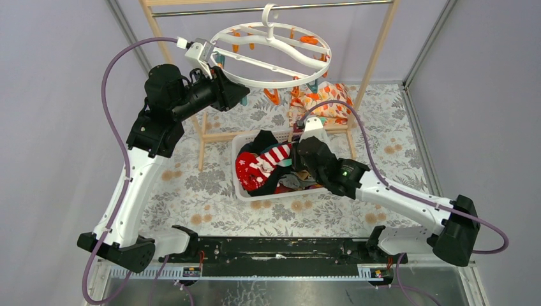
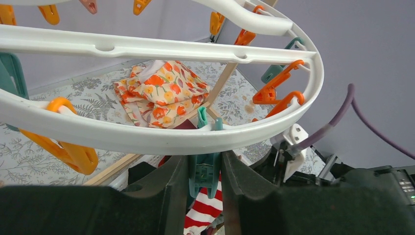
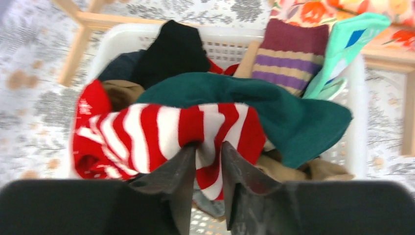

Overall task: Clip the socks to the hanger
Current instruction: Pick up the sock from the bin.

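Note:
The white ring hanger (image 1: 255, 83) hangs from the metal bar, with orange and teal clips under it. My left gripper (image 1: 239, 94) sits at its near left rim. In the left wrist view it (image 2: 205, 164) is shut on a teal clip (image 2: 203, 178) just below the rim (image 2: 147, 139). The socks lie piled in a white basket (image 1: 245, 137). My right gripper (image 1: 300, 148) is down over the pile. Its jaws (image 3: 209, 149) stand slightly apart with a fold of the red-white striped sock (image 3: 147, 129) between them. A dark teal sock (image 3: 293, 110) lies behind.
A maroon-striped sock (image 3: 291, 54), a black sock (image 3: 173, 49) and a light green sock (image 3: 352, 44) lie at the basket's far side. An orange leaf-print cloth (image 1: 322, 102) lies behind the basket. The wooden rack's legs (image 1: 376, 51) stand on both sides.

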Motion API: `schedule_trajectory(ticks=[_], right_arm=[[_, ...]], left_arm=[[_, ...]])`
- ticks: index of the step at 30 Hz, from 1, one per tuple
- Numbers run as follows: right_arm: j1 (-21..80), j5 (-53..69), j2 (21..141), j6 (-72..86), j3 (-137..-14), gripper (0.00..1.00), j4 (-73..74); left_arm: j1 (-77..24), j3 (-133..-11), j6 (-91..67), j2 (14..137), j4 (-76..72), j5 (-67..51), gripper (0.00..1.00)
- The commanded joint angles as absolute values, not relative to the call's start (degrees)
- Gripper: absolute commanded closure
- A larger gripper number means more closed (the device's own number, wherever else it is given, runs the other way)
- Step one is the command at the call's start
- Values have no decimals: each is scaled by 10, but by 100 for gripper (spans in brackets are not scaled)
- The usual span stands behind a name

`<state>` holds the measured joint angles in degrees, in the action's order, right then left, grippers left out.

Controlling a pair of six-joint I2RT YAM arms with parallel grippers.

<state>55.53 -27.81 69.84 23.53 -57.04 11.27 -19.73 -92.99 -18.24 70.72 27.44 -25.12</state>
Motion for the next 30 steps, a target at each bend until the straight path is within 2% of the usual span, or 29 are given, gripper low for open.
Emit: schedule_trajectory(ticks=[1, 3, 6, 7, 19, 25, 30], right_arm=[[550, -349, 724, 169, -581, 58, 97], [552, -371, 721, 122, -580, 45, 102], [575, -348, 679, 2, -540, 2, 25], [590, -337, 663, -37, -527, 0, -1], [708, -212, 604, -367, -470, 0, 7], [753, -210, 699, -444, -502, 8, 25], [758, -302, 784, -556, -514, 12, 5]], left_arm=[[-195, -935, -175, 693, 260, -258, 100], [-195, -936, -175, 691, 260, -258, 100], [-195, -936, -175, 691, 263, -261, 100], [-194, -937, -176, 692, 265, -263, 100], [-195, -953, -180, 707, 283, -275, 100], [-195, -954, -178, 706, 288, -275, 100], [-195, -959, -178, 707, 291, -273, 100]])
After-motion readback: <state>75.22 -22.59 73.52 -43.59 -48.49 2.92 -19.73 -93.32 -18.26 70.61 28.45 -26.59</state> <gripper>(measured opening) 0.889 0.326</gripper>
